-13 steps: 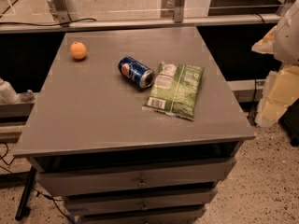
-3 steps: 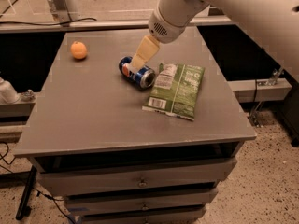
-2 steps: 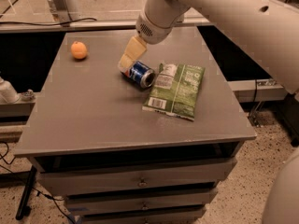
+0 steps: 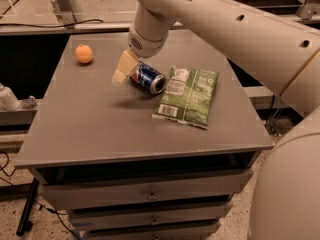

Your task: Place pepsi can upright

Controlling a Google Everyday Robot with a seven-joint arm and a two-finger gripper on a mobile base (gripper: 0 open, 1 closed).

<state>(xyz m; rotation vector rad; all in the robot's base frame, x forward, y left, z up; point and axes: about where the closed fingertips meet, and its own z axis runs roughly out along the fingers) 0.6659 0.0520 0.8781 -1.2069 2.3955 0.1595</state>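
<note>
The pepsi can [image 4: 149, 79] lies on its side near the middle of the grey table [image 4: 95, 129], its silver end facing front right. My gripper [image 4: 123, 69] hangs from the big white arm [image 4: 220, 24] and sits just left of the can's back end, close to or touching it, low over the table. The gripper hides part of the can's left end.
An orange fruit [image 4: 84, 53] sits at the table's back left. A green snack bag [image 4: 189, 96] lies flat just right of the can. Drawers [image 4: 150, 194] are under the tabletop. A metal stand [image 4: 62, 1] and cables are behind the table.
The arm came in from the right and the gripper has dropped lower and moved left along the can, from over it to its left end. The can lies where it was.
</note>
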